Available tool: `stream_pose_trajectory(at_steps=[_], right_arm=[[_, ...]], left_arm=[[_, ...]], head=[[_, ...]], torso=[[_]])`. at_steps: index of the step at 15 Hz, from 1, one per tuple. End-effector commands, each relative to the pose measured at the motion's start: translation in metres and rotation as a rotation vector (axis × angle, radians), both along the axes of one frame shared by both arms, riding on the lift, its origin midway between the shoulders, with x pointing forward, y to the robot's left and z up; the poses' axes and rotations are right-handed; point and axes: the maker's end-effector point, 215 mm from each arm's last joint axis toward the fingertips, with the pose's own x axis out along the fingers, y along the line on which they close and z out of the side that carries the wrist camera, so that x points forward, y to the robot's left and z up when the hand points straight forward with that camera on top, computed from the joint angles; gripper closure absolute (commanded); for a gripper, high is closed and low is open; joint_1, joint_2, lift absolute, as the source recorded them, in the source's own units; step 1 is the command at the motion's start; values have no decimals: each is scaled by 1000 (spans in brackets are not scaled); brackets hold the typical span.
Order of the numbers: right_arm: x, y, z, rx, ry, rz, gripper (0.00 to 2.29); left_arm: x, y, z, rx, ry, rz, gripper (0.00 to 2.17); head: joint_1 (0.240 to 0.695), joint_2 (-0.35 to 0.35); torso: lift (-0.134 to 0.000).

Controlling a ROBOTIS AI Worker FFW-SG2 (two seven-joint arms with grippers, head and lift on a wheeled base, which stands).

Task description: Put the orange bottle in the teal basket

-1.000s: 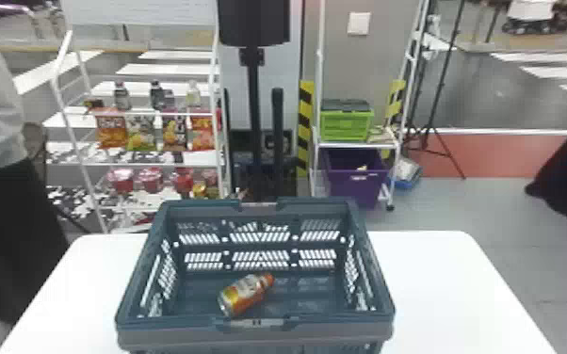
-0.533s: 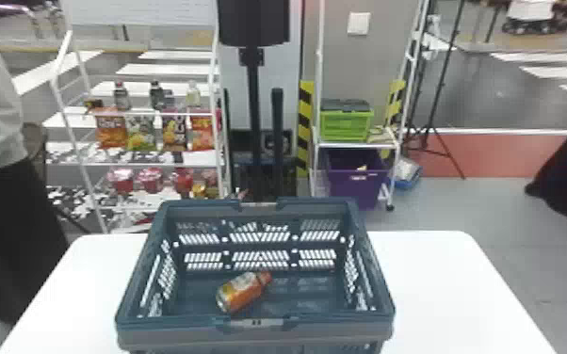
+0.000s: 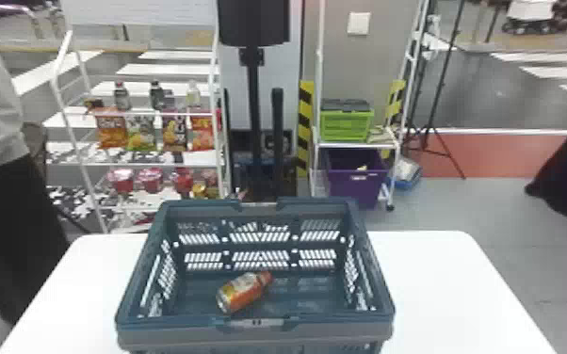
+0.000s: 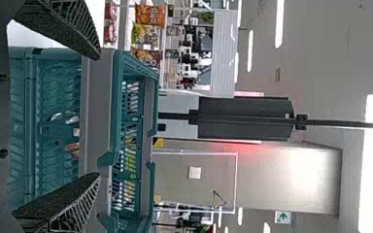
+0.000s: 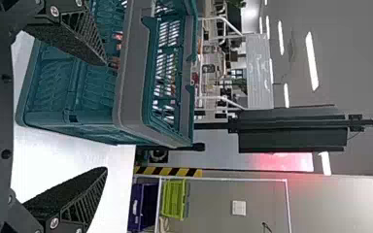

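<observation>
Head view: the teal basket (image 3: pixel 179 335) stands upright on the white table (image 3: pixel 442 282), with its handle clip (image 3: pixel 256 323) at six o'clock on the near rim. Within it, on the basket floor, I see the orange bottle (image 3: pixel 245 292) lying on its side, cap towards two o'clock and base towards eight, nearer the twelve o'clock wall than the six o'clock one. Beyond the table, a white rack (image 3: pixel 174 164) of snack bags (image 3: pixel 110 129) is at eleven o'clock; at one o'clock, a lime-green crate (image 3: pixel 346 126) sits on a shelf above a purple bin (image 3: pixel 355 183).

Left wrist view: my left gripper (image 4: pixel 98 116) has its jaws spread well apart, with nothing grasped. The basket shows past both fingers, and a little of the bottle's orange comes through the slots of its wall.

Right wrist view: my right gripper (image 5: pixel 106 116) is likewise released, jaws wide and grasping nothing. One finger overlaps the basket in my line of sight and the other overlaps the table; I cannot tell whether either touches. Orange patches of the bottle appear through the basket's slotted wall.
</observation>
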Motion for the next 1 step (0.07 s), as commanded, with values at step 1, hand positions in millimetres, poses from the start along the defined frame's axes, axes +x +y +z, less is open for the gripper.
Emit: stream_pose_trajectory(at_steps=[1], right_arm=[[0,-1,-1,2,1,-4,124]], left_arm=[[0,-1,-3,3,3,-2,22]], head=[[499,0]], torso=[[0]])
